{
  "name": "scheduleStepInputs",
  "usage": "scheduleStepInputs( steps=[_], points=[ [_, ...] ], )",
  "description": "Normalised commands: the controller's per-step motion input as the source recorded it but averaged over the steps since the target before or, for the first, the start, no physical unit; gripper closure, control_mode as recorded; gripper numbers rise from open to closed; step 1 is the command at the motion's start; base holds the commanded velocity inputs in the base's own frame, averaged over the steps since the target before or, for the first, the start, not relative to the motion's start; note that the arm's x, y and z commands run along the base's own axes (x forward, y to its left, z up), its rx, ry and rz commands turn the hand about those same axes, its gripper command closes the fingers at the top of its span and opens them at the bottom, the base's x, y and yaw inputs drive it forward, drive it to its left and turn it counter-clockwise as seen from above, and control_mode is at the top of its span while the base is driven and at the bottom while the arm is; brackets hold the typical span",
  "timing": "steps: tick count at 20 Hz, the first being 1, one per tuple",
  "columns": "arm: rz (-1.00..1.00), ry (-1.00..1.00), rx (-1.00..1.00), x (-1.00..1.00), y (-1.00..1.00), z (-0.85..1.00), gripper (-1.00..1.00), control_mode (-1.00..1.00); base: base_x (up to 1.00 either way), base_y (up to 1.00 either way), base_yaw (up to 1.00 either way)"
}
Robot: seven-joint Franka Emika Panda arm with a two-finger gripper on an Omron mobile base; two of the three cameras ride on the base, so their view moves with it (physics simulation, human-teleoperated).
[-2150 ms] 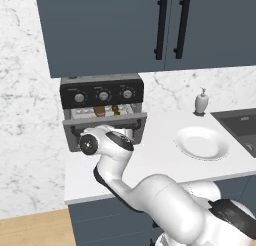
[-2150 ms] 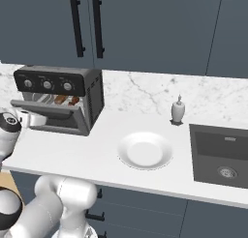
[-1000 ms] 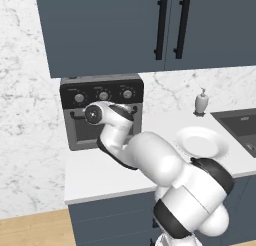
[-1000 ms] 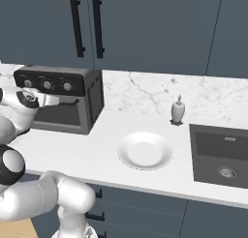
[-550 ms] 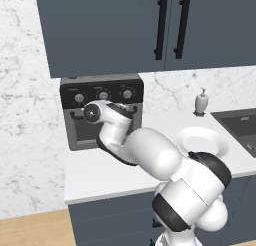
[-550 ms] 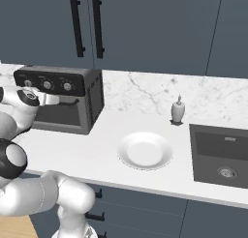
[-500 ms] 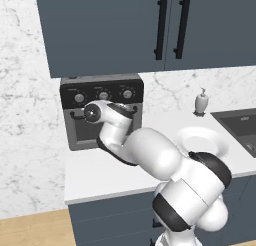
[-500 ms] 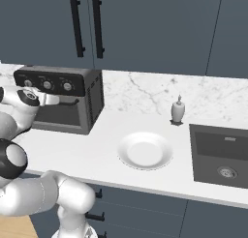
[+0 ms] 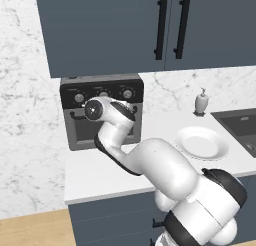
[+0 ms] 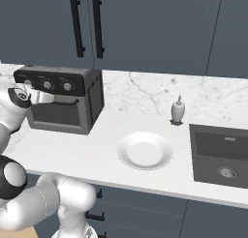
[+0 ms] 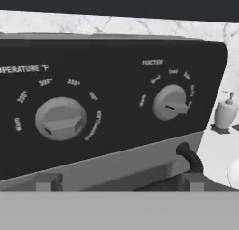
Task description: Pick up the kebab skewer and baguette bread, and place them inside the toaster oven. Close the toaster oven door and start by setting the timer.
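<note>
With the toaster oven door (image 10: 54, 115) up against the toaster oven (image 9: 102, 115) on the counter (image 10: 97, 145), we hold our hand, fingers (image 11: 46, 183) spread and empty, before its knobs (image 11: 60, 118); only the timer looks left. Skewer and bread are hidden.

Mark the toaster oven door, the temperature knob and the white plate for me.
Grey-framed toaster oven door (image 10: 54, 113): right base view, dark glass window.
Round silver temperature knob (image 11: 60, 118): hand view, knob face.
Round white plate (image 10: 145, 150): right base view, plate centre.
</note>
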Motion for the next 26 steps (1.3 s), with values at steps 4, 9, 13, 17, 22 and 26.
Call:
scheduleStepInputs(
  steps=[4,9,13,17,22,26],
  points=[
    [0.0,0.02,0.0,-0.73,0.03,0.36,-1.0,-1.0,0.0,0.0,0.0],
    [0.02,0.0,0.0,-0.53,0.02,0.0,-1.0,-1.0,0.0,0.0,0.0],
    [0.1,-0.09,0.0,-0.26,0.12,0.0,-1.0,-1.0,0.0,0.0,0.0],
    [0.15,-0.2,-0.02,-0.03,0.22,0.0,-1.0,-1.0,0.0,0.0,0.0],
    [0.12,-0.28,-0.03,0.0,0.43,-0.03,-1.0,-1.0,0.0,0.0,0.0],
    [0.02,-0.22,0.0,-0.01,0.61,0.03,-1.0,-1.0,0.0,0.0,0.0]
  ],
)
